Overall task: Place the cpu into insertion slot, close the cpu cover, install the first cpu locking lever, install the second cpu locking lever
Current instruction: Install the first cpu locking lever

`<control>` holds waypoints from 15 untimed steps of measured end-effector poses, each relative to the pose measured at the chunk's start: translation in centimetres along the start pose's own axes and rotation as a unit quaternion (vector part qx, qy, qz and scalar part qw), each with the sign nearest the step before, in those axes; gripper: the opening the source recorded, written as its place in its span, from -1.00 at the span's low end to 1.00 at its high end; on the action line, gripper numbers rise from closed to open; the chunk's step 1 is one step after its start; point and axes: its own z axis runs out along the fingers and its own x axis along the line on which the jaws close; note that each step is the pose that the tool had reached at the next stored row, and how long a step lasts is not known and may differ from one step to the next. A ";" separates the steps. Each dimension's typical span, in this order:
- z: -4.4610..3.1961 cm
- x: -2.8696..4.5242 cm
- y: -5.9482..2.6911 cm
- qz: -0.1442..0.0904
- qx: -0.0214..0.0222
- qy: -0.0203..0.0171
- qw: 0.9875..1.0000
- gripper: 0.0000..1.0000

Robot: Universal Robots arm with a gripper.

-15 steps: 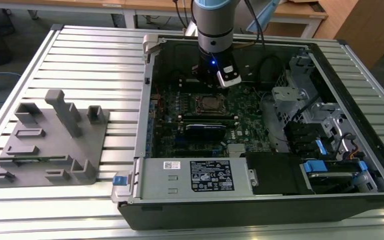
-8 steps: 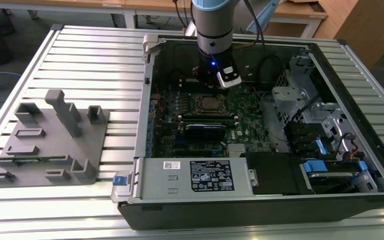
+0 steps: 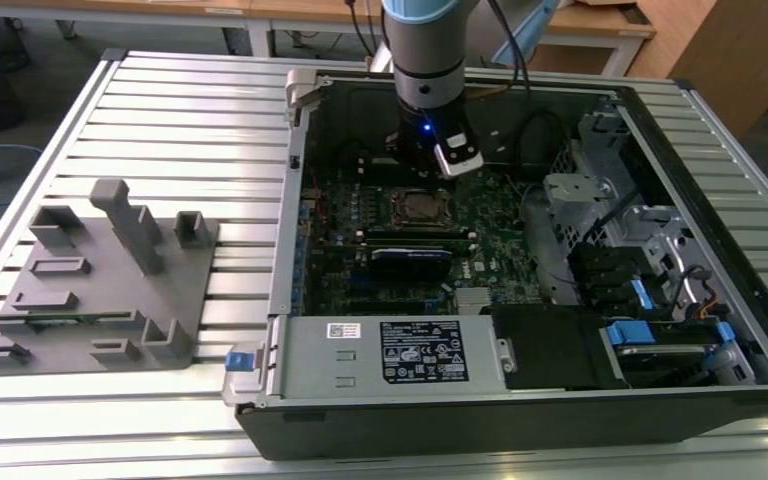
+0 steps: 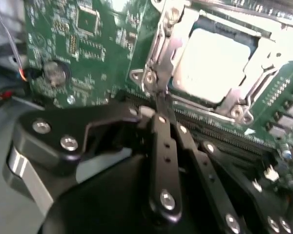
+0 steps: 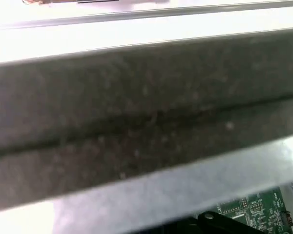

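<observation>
cpu (image 4: 212, 66) sits seated in the insertion slot (image 3: 420, 206), pale metal face up, on the green motherboard (image 4: 93, 53) inside the open computer case (image 3: 704, 330). cpu cover (image 4: 276, 51) is down around it, silver frame bordering the chip on all visible sides. A thin metal locking lever (image 4: 154, 73) runs along one edge of the socket, just beside the cover.

gripper (image 4: 158, 100) is right at that lever's lower end, black fingers (image 4: 163, 146) pressed together into a narrow tip, touching or nearly touching the lever; can't tell if anything is pinched.

Exterior view: arm (image 3: 427, 60) comes down into the case just behind the socket. Grey power-supply box (image 3: 384, 352) sits at the case's near edge. Grey fixture tray (image 3: 97, 290) lies on the slatted table (image 3: 171, 110), well apart toward the exterior view's left.
</observation>
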 end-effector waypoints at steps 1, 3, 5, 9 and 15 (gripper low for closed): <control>-0.20 -0.03 0.03 0.000 0.000 0.000 1.000 -0.79; -0.66 -0.12 0.11 0.000 0.000 0.001 1.000 -0.79; -1.07 -0.19 0.19 0.000 0.001 0.001 1.000 -0.79; -1.45 -0.27 0.27 0.002 0.003 0.006 1.000 -0.79; -1.46 -0.27 0.26 0.005 0.029 0.034 0.999 -0.79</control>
